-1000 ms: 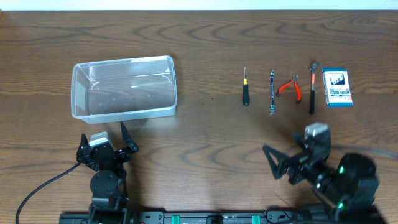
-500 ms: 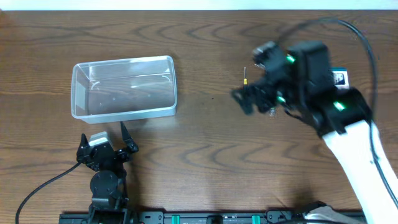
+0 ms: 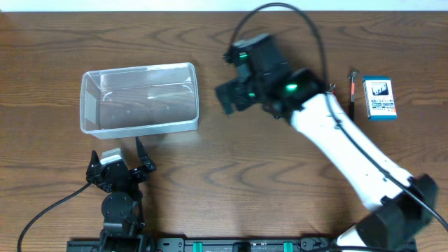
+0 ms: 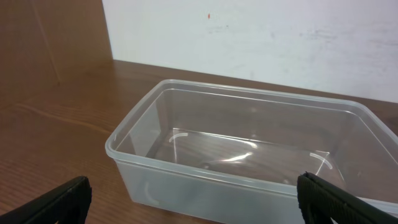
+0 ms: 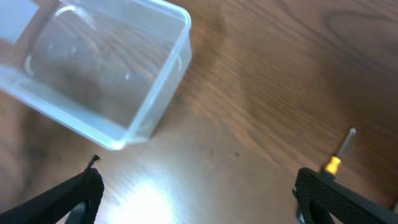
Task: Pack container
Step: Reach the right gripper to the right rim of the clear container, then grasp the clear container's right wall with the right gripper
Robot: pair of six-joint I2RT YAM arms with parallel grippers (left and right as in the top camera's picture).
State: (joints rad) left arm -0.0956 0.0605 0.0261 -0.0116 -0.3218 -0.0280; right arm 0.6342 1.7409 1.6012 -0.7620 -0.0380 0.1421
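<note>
The clear plastic container [image 3: 140, 98] stands empty at the left of the table. It also shows in the left wrist view [image 4: 249, 143] and in the right wrist view [image 5: 106, 74]. My left gripper [image 3: 117, 150] is open and empty just in front of the container's near wall [image 4: 196, 202]. My right gripper [image 3: 225, 98] is open and empty above bare table, right of the container [image 5: 199, 193]. A screwdriver with a yellow collar [image 5: 339, 155] lies by its right finger. The right arm hides most of the tool row from overhead.
A hammer [image 3: 351, 87] and a small blue-and-white box [image 3: 379, 98] lie at the far right. A bit of orange pliers handle [image 3: 330, 88] shows beside the arm. The right arm [image 3: 350, 154] stretches diagonally from the front right corner to the table's middle.
My right arm has swung from the front right, over the tool row, to the left toward the container. Its gripper stays open. The left arm has not moved.
</note>
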